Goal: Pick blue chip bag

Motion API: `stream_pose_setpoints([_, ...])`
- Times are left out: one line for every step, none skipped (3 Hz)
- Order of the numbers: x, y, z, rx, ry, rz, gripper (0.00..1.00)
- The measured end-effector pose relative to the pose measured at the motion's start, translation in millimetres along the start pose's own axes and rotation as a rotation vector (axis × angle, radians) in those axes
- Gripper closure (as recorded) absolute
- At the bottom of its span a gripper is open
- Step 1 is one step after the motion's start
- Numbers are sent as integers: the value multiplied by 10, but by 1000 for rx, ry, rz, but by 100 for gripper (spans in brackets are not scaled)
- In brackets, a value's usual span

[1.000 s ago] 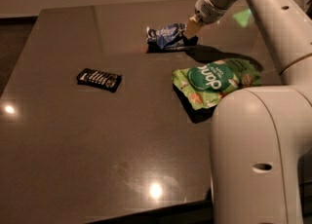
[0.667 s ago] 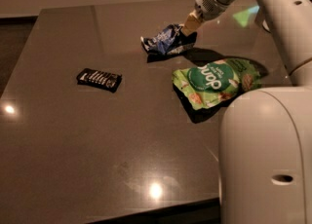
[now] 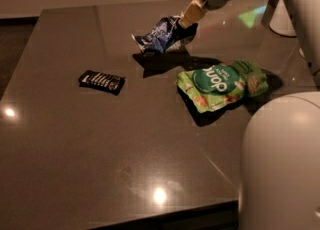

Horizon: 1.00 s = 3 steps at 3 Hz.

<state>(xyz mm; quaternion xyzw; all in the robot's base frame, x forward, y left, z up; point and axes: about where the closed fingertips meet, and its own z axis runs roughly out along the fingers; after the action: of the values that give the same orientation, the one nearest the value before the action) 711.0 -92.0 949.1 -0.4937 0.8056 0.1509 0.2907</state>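
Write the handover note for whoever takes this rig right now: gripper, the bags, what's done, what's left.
Gripper: at the far side of the table, shut on the right end of the blue chip bag.
The blue chip bag hangs just off the surface, with its shadow below it.
Green bag and black packet: flat on the table, apart from the blue chip bag.
Done: grasp made, bag off the surface.
Left: probably only to raise it clear and hold it.

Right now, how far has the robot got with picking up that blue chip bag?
Done: the gripper, upper right, is shut on the blue chip bag. In hand: the bag hangs above the table, its shadow below. Left: probably lifting it clear. The green bag and black packet lie untouched.
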Motion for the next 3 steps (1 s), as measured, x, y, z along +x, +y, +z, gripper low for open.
stream_pose_setpoints([-238, 166, -200, -12, -55, -41, 100])
stream_pose_setpoints([-469, 257, -371, -9, -100, -67, 100])
stream_pose_setpoints([-808, 404, -563, -7, -156, -114, 100])
